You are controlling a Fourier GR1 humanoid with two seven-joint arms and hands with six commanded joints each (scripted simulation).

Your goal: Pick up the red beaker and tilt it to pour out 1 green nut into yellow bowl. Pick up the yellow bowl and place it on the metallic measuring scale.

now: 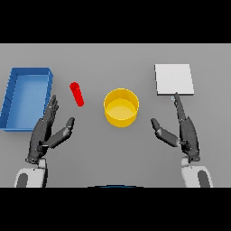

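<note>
the red beaker (77,94) stands upright on the grey tabletop (113,153), between the blue tray (12,101) and the yellow bowl (121,107). the metallic measuring scale (174,79) sits right of the bowl. left hand (45,133) rests near the beaker, fingers straight and spread, holding nothing; right hand (182,131) likewise, fingertips at the scale's near edge.

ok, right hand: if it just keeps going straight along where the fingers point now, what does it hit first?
The right hand has straight fingers aimed up and slightly left, their tips at the near edge of the metallic scale. Going straight on, it would likely meet the scale first, though hand height above the table is unclear.
</note>
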